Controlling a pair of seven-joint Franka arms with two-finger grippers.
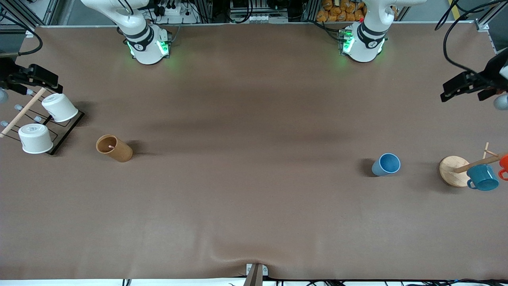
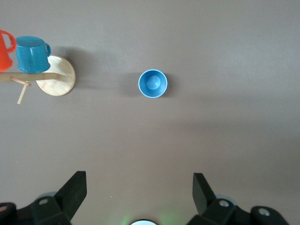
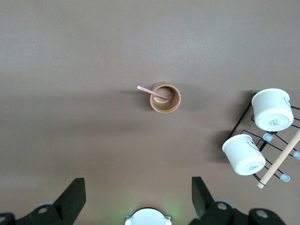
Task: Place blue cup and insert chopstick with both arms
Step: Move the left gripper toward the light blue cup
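Front view: blue cup upright on the table, toward the left arm's end, beside the round wooden base of a mug tree carrying a teal mug and an orange mug. Toward the right arm's end, a brown tube holder with the pink chopstick inside, near a black wire rack bearing two white cups upside down. Left pincer high over the table's edge at the left arm's end; right pincer high over the rack.

Left wrist view: left pincer spread wide, empty, well above the blue cup; mug tree off to one side.

Right wrist view: right pincer spread wide, empty, well above the brown tube holder; chopstick leaning out over its rim; white cups on the rack nearby.
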